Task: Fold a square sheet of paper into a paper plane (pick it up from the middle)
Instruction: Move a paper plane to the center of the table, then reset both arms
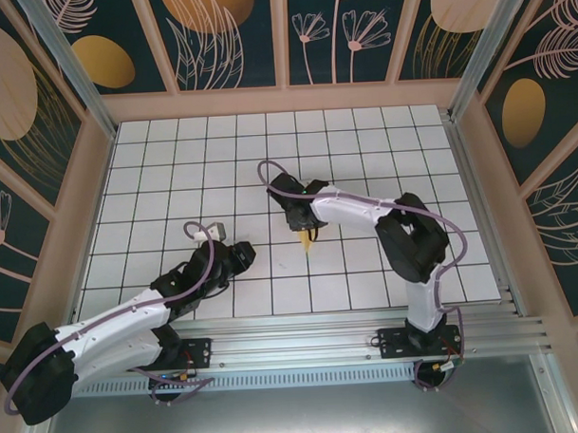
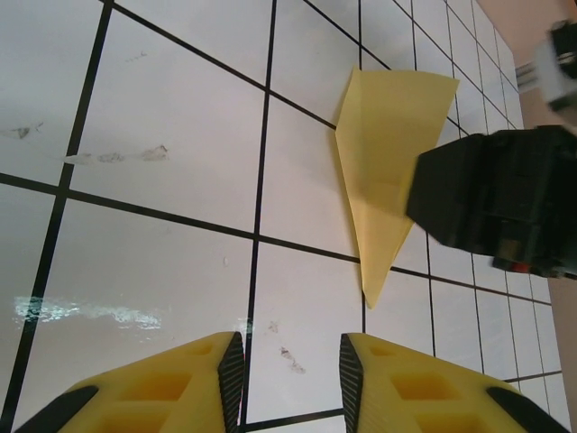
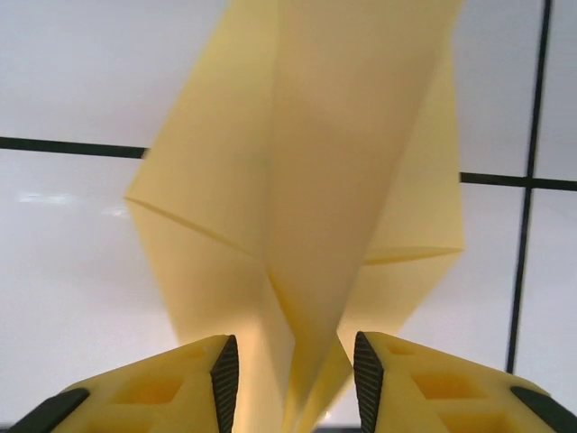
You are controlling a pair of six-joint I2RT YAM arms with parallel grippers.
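Note:
The paper plane (image 1: pixel 309 242) is a pale-yellow narrow dart lying on the white grid table near the middle, its tip pointing toward the arms. In the left wrist view the paper plane (image 2: pixel 383 162) lies flat with its point toward my left gripper (image 2: pixel 291 370), which is open over bare tiles a short way from the tip. My right gripper (image 1: pixel 301 221) stands over the plane's wide end. In the right wrist view the paper plane (image 3: pixel 306 180) shows a raised centre fold running between the fingers of my right gripper (image 3: pixel 291 379), which is open; the pads stand apart from the fold.
The white grid table (image 1: pixel 173 163) is walled on three sides by patterned panels. An aluminium rail (image 1: pixel 303 354) runs along the near edge by the arm bases. The right gripper's black body (image 2: pixel 496 207) covers part of the plane's right side in the left wrist view.

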